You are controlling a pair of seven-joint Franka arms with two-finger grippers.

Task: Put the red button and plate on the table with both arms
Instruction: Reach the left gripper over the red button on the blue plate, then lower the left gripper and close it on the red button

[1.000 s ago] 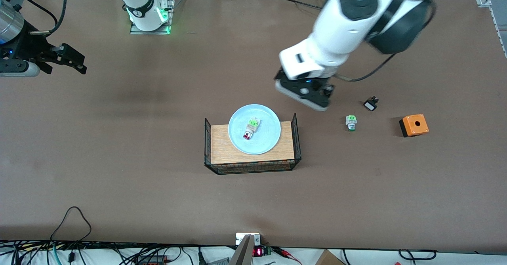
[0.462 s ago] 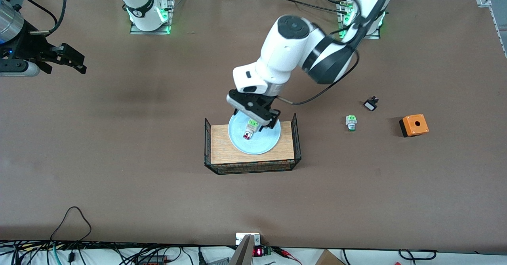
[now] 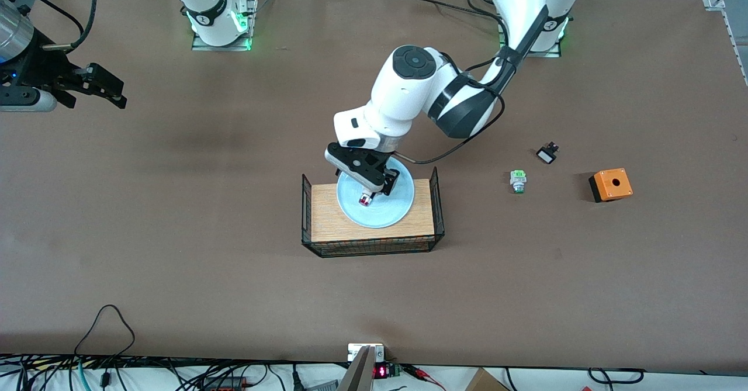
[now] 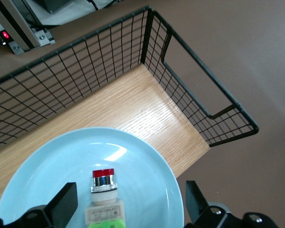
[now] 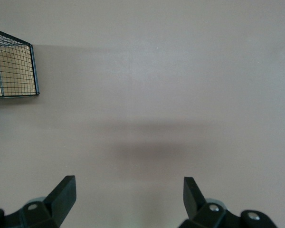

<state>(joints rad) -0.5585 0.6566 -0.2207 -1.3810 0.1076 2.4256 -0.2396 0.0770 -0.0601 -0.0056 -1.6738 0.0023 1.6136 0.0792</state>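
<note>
The red button (image 3: 364, 200) lies on its side in the pale blue plate (image 3: 383, 214), which rests on a small wooden board (image 3: 327, 221) framed with black wire, on the brown table (image 3: 175, 262). My left gripper (image 3: 375, 185) is open, low over the plate, its jaws on either side of the button's rear end. In the left wrist view the button (image 4: 103, 183) lies between the open fingers (image 4: 66, 202) of the left gripper (image 4: 129, 190), on the plate (image 4: 152, 190). My right gripper (image 3: 108, 90) waits open and empty at the right arm's end of the table, and is also open in the right wrist view (image 5: 127, 185).
Toward the left arm's end of the table are a green-capped switch (image 3: 518, 180), a small black part (image 3: 547, 154) and an orange box with a hole (image 3: 610, 184). The board's wire walls (image 4: 190, 90) rise at both ends. A corner of the wire frame (image 5: 14, 66) shows in the right wrist view.
My left arm has swung from over the bare table to over the plate and come down, its open jaws now around the red button. The right arm has not moved.
</note>
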